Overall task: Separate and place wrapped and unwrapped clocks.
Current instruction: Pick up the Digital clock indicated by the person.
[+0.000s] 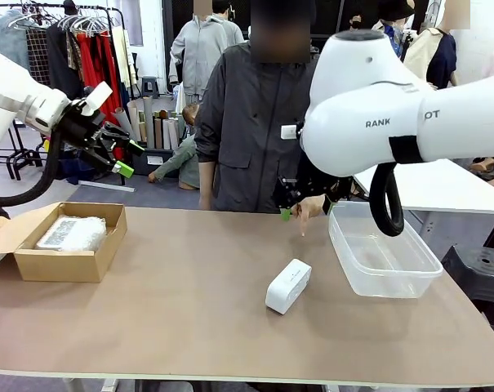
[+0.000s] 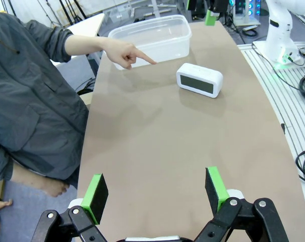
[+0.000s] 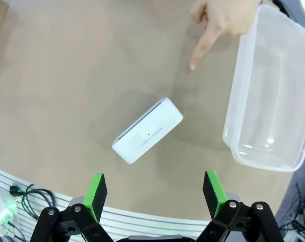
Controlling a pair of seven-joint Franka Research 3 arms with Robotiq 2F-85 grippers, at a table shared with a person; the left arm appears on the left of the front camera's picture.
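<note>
My left gripper (image 2: 156, 194) is spread wide with nothing between its green pads. It hangs in the air, above the cardboard box (image 1: 63, 265) and a little beyond it. Inside that box, below the gripper, lies a wrapped clock (image 1: 73, 233), a white bundle in crinkly clear plastic. I cannot tell whether there is more than one in there.

Looking along my left fingers, the bare table (image 2: 157, 141) stretches ahead. The unwrapped clock (image 2: 199, 80) sits well beyond them, on the side of the right-hand pad, with its dark face turned toward me.

My right gripper (image 3: 155, 194) is also fully spread and grips nothing. It hovers over the table with the unwrapped clock straight ahead between its two pads, clear of both. From here the clock lies at a slant and I see its plain white side.

The clear plastic tub (image 3: 273, 101) stands past my right-hand pad, near the clock but not touching it. It looks bare inside.

The person's hand (image 3: 223, 17) is beyond the clock, just beside the tub's rim. Its forefinger is stretched down toward the table, apart from the clock.
</note>
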